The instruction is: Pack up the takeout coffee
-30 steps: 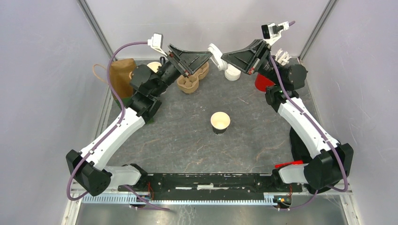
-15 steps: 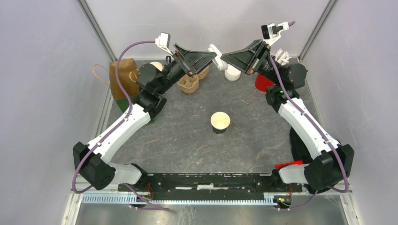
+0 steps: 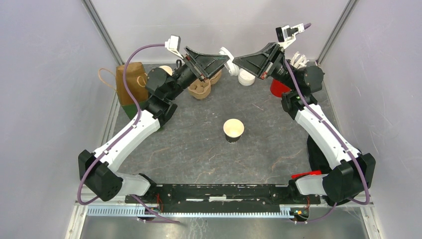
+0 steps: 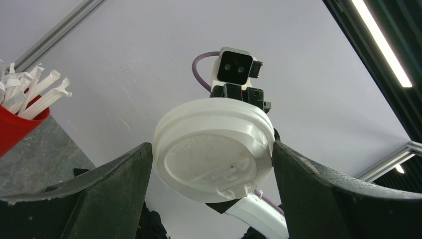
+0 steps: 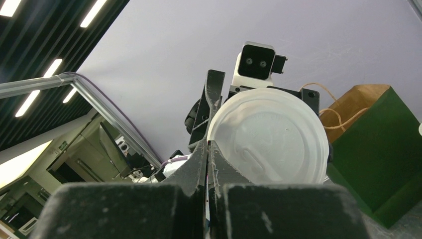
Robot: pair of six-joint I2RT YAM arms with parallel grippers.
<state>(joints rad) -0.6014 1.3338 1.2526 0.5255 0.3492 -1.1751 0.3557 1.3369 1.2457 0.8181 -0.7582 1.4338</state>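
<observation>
— Overhead first: where's the cup?
— The dark cup (image 3: 233, 130) stands lidless in the middle of the table (image 3: 189, 149), apart from both arms. Its white lid (image 3: 228, 54) is raised at the back, where the left gripper (image 3: 223, 59) meets the right gripper (image 3: 238, 59).
— Left wrist?
— Fingers (image 4: 109, 184) spread wide, lid between them. Touching or not, I can't tell. Raised lettering on the lid — too faint to read.
— Right wrist?
— Jaws pressed together, pinching the lid's rim — a brown-and-green bag (image 5: 378, 134) behind.
</observation>
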